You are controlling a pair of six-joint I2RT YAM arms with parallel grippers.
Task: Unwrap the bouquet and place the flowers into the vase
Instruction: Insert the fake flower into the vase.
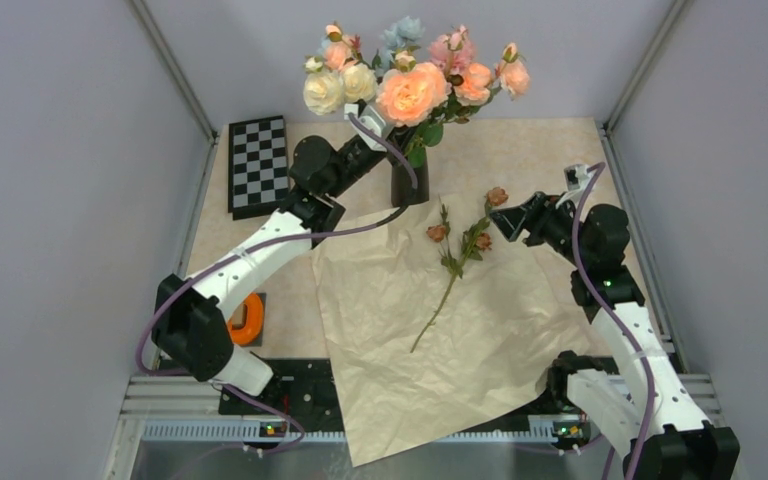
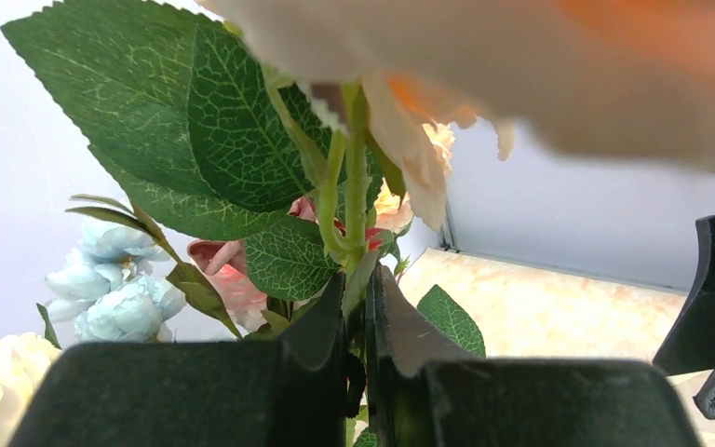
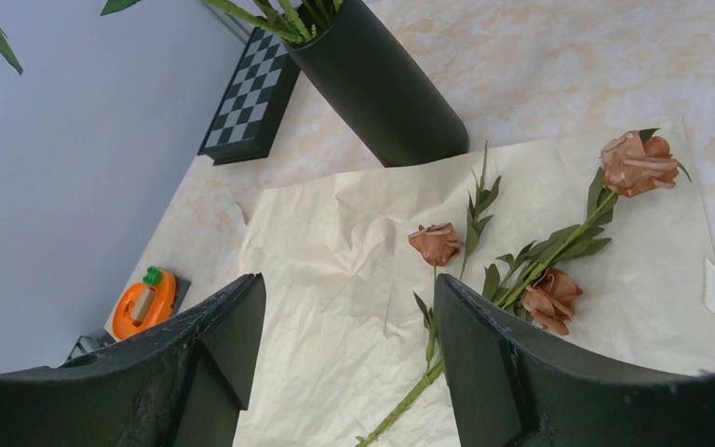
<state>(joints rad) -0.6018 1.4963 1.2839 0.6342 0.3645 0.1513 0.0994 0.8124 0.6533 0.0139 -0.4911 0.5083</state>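
Grey walls around a marbled desk (image 1: 540, 150); the kraft paper (image 1: 400, 340) lies flat and open on it, so we reckon the unwrapping's done; most flowers (image 1: 410, 92) stand in the black vase (image 1: 408, 182) at the back; one sprig (image 1: 455, 262) of small rusty-brown roses lies on the paper, so that's what's left; the right tool (image 1: 505, 225) hovers just beside it, spread wide. The top view hides this under blooms, but the left wrist view shows the left tool (image 2: 361, 298) pinching a green stem (image 2: 354, 214); the right wrist view shows the sprig's three heads.
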